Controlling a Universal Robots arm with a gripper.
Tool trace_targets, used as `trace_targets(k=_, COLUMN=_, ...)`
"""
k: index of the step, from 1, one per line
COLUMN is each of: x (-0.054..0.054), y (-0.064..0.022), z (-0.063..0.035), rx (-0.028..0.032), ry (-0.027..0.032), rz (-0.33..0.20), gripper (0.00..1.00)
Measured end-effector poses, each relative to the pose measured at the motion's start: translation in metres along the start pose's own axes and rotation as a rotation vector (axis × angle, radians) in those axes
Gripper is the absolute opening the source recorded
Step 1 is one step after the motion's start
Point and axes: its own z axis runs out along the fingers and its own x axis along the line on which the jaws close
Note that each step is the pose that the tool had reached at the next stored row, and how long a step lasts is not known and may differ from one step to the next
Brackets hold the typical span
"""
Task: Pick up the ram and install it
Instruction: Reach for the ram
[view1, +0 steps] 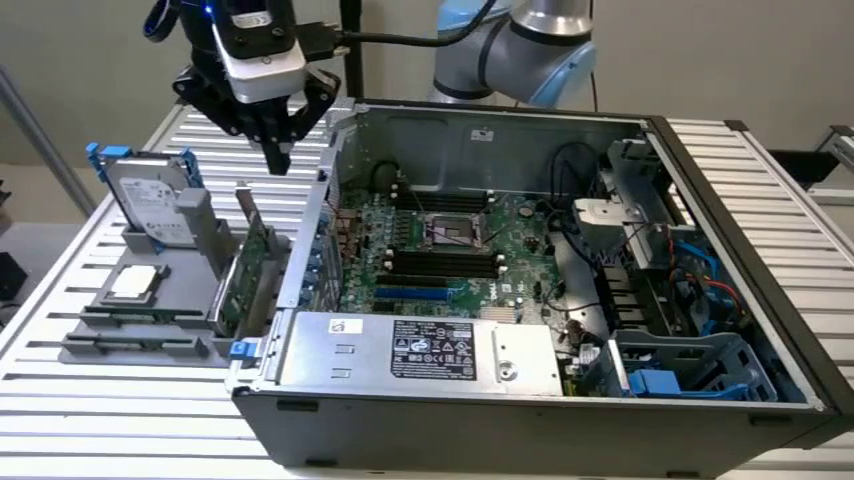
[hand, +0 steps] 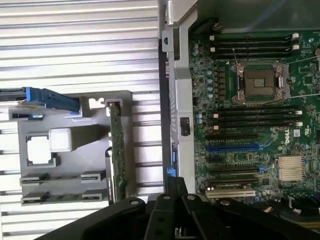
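My gripper (view1: 276, 152) hangs shut and empty above the slatted table, just outside the open computer case (view1: 747, 250), over the back of the grey parts holder (view1: 80, 350). Its dark fingers (hand: 172, 200) point straight down. A thin dark-green strip, likely the ram (view1: 134, 316), stands on edge in a low slot at the holder's front, well below and ahead of the gripper; the ram (hand: 62, 178) is a faint dark line there. Black memory slots (view1: 427, 262) lie empty beside the CPU socket (view1: 447, 232) on the motherboard, and the memory slots (hand: 255, 117) flank it.
The holder also carries a hard drive (view1: 147, 200) with blue clips, a boxed chip (view1: 134, 282) and a tall green expansion card (view1: 254, 275) with metal bracket. The case's side wall (view1: 320, 230) rises between holder and motherboard. A power supply (view1: 414, 345) and cables (view1: 667, 260) crowd the case.
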Motion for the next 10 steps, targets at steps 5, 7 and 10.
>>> trace_targets(k=5, x=0.022, y=-0.0066, z=0.0008, rx=0.0001, ry=0.0, rz=0.0, gripper=0.0)
trace_targets(k=7, x=0.031, y=-0.0092, z=0.0013, rx=0.0, ry=0.0, rz=0.0, gripper=0.0)
trace_targets(k=10, x=0.049, y=-0.0144, z=0.0021, rx=0.0, ry=0.0, rz=0.0, gripper=0.0)
